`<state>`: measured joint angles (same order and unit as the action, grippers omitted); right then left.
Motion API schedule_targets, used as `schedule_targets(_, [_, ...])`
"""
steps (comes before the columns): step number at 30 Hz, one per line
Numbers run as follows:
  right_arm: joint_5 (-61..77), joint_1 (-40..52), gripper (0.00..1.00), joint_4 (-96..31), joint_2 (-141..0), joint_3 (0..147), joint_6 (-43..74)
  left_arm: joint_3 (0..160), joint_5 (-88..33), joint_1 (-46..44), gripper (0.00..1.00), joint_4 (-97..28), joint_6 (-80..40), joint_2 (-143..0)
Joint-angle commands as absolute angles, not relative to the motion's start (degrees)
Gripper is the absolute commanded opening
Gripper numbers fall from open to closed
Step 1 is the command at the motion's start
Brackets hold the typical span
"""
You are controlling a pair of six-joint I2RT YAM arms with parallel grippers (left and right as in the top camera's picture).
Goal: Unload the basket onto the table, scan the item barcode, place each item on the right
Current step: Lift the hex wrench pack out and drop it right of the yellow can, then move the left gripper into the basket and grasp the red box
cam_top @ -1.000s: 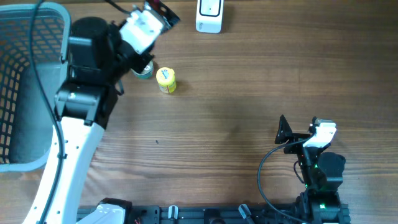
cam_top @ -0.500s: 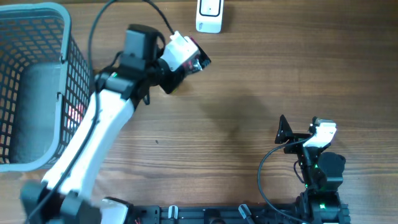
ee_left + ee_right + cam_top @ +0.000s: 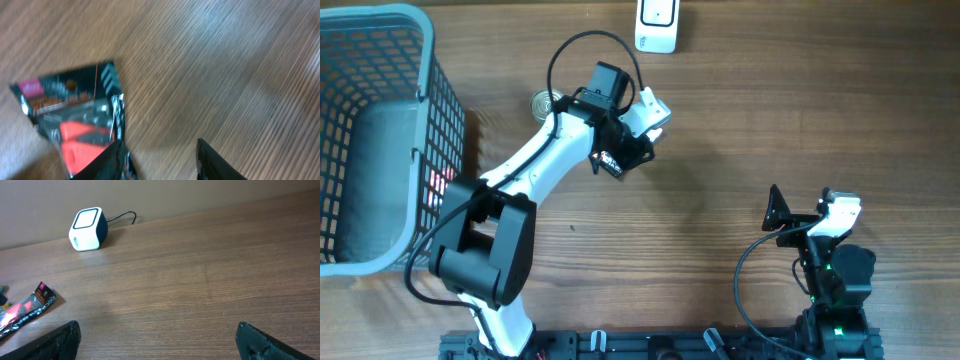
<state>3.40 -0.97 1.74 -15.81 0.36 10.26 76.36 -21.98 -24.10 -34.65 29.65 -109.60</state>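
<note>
OVERHEAD: left arm (image 3: 535, 165) stretched from near edge to mid-surface (image 3: 770, 120), tip down over packet (image 3: 608, 162). Only a dark corner w/ red print showing, so long axis not readable here. Far edge: scanner (image 3: 656, 25), well apart from packet. At left, basket (image 3: 380, 18); round tin (image 3: 545, 102) just beside the arm. Near right: right arm (image 3: 835, 270), parked well apart from all items.

L WRIST: left fingers (image 3: 215, 162) set narrow, not fully together; strip of bare wood showing between. Packet (image 3: 75, 115) running from under one finger away up-left. Not pinched; lying free outside the fingers. Long axis roughly in line w/ fingers, slanted left, pink-tagged end farthest out. Black/red printed face up. No barcode seen.

R WRIST: right fingers (image 3: 55, 342) spread wide, nothing between. Packet (image 3: 27, 311) low at left, on surface. Long axis slanting up-right, tagged end toward scanner (image 3: 87, 227) but well short of it.

HANDLING (est.): treat as light, thin, floppy film pouch; glossy, so prob. slippery & prone to glare. Expect free end to droop or twist. Grip at end seam or edge, clear of print. Barcode prob. on hidden face: turn that face to scanner window, keep it flat.
</note>
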Motion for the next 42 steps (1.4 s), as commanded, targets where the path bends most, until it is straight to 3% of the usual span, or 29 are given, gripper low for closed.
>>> schedule_targets(1, [2.9,-1.3,1.0,2.1,-15.9,0.3,10.5,76.8,-23.3,-24.3,0.45,-32.8,29.3,-109.5])
schedule_targets(3, [2.9,-1.3,1.0,2.1,-15.9,0.3,10.5,76.9,-23.1,-24.2,0.46,-31.9,29.3,-109.1])
schedule_targets(6, [2.9,-1.3,1.0,2.1,-15.9,0.3,10.5,77.4,-23.1,-24.3,0.57,-31.9,28.9,-107.0])
schedule_targets(8, [2.9,-1.3,1.0,2.1,-15.9,0.3,10.5,79.1,-23.1,-24.3,0.92,-32.0,25.8,-101.5])
schedule_targets(9, [2.9,-1.3,1.0,2.1,-15.9,0.3,10.5,79.7,-23.1,-24.3,1.0,-31.9,25.0,-99.9])
schedule_targets(16, [2.9,-1.3,1.0,2.1,-15.9,0.3,10.5,88.0,-21.0,-24.2,1.0,-31.4,24.8,-81.8])
schedule_targets(22, [2.9,-1.3,1.0,2.1,-15.9,0.3,10.5,89.7,5.0,-19.1,1.0,-22.8,19.4,-68.2])
schedule_targets(28, [2.9,-1.3,1.0,2.1,-15.9,0.3,10.7,89.7,25.1,-4.6,1.0,-23.0,3.9,-65.0])
schedule_targets(32, [2.9,-1.3,1.0,2.1,-15.9,0.3,10.7,89.7,25.6,9.1,1.0,-31.0,-11.5,-67.0])
schedule_targets(33, [3.1,-1.3,1.0,2.1,-15.9,0.3,10.7,89.7,25.2,17.4,1.0,-37.1,-23.1,-70.1])
schedule_targets(37, [3.1,-1.3,1.0,2.0,-15.9,0.3,10.7,89.7,21.4,24.2,1.0,-43.1,-24.9,-76.3])
schedule_targets(42, [3.1,-1.3,1.0,1.7,-15.9,0.3,10.7,89.7,16.4,25.1,1.0,-47.3,-24.9,-84.4])
